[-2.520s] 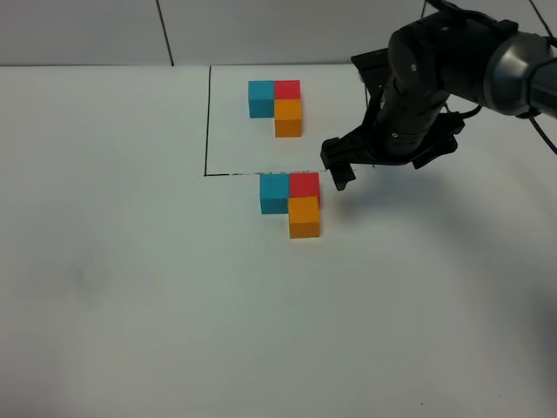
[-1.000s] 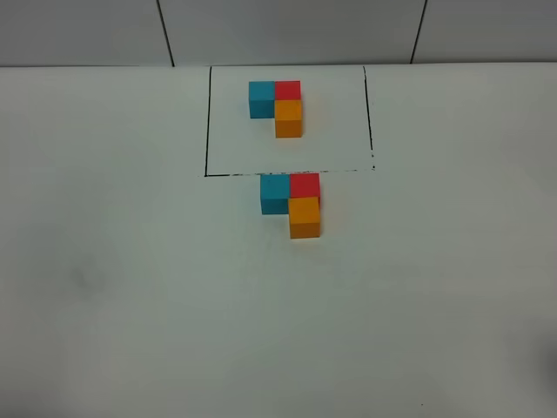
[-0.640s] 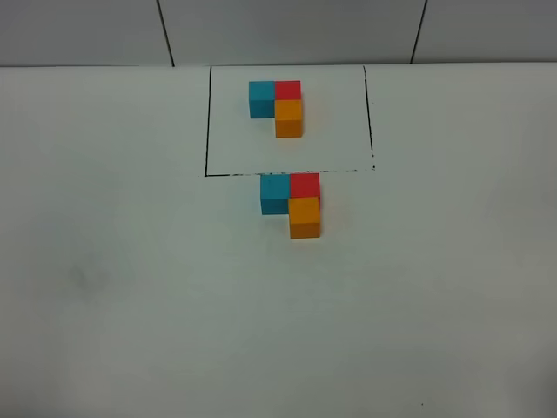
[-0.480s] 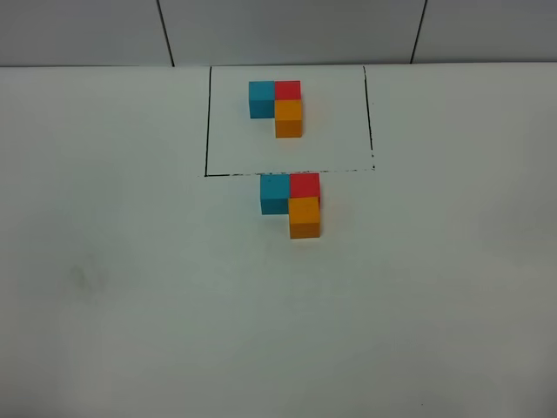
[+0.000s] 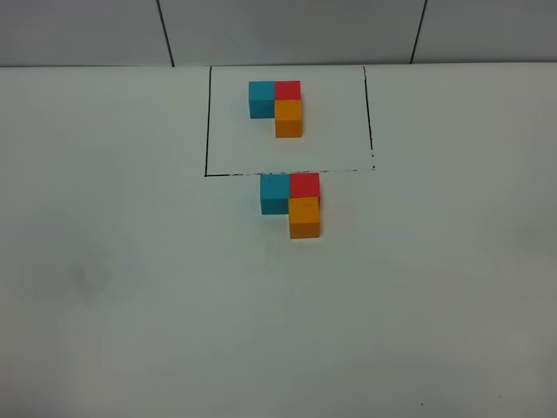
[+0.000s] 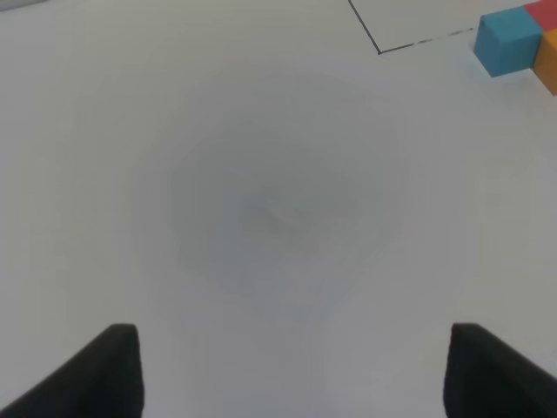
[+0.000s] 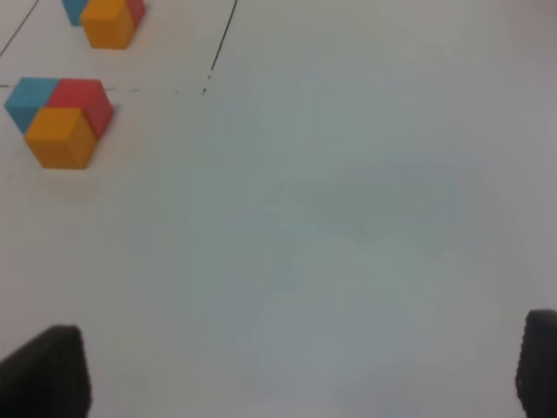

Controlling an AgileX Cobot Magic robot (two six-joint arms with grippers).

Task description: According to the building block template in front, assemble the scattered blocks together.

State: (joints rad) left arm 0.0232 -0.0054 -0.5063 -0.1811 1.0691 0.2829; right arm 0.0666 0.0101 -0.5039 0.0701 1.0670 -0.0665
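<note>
- Blocks: teal block point(image 5: 274, 193), red block point(image 5: 305, 185) and orange block point(image 5: 305, 217) sit joined in an L just below the template point(image 5: 276, 106), touching the lower line of its black frame point(image 5: 207, 122).
- Colour order matches the template; assembly looks complete.
- Step in hand, by my judgement: verify only. Compare seams for gaps and keep both arms clear of the L.
- Left end effector point(image 6: 291, 370): jaws apart, empty, over bare desk point(image 5: 130, 305).
- Right end effector point(image 7: 296, 370): wide open, empty.
- Cubes plain, matte, equal-sized, flush faces.

Matt blocks point(image 5: 291, 205), smooth matt table point(image 5: 130, 305)
</note>
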